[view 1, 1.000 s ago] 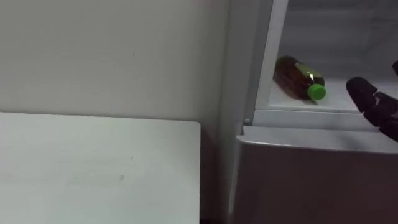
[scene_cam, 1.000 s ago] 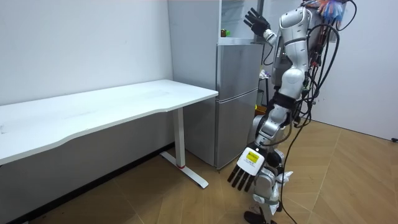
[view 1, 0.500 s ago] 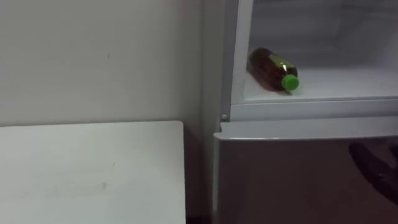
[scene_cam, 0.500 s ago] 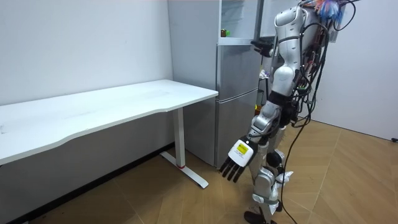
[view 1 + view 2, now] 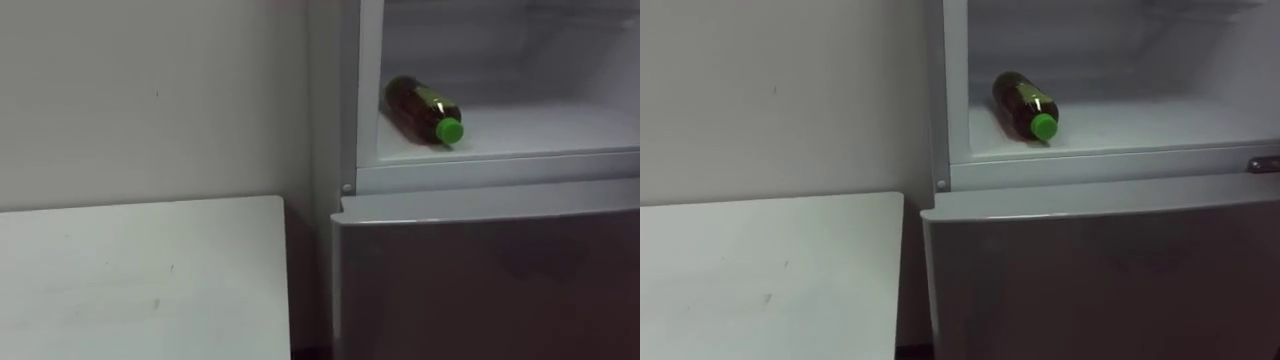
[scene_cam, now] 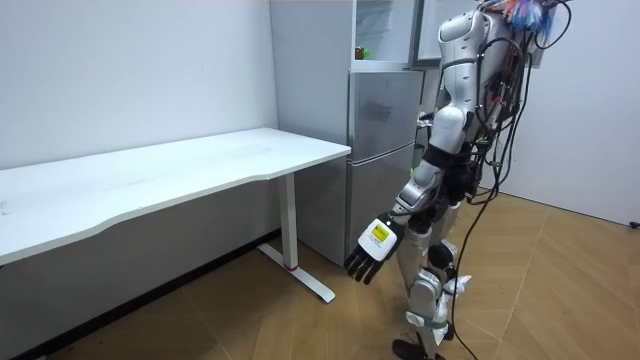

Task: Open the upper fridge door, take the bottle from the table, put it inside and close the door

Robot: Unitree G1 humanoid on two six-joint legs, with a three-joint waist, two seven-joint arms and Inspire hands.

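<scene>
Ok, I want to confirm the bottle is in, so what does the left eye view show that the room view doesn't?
Left eye view: the bottle lies on its side in the upper fridge, cap toward the front. Room view: the robot stands before it, left hand hanging open above the floor. Both: the upper fridge, the table, the green cap.

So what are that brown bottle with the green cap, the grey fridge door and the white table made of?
The brown bottle lying on the fridge shelf looks like glossy tinted plastic, though glass is possible; its green cap looks like matt plastic. The grey lower fridge door looks like metal with a dull sheen. The white tabletop seems smooth matt laminate, flat and even.
</scene>
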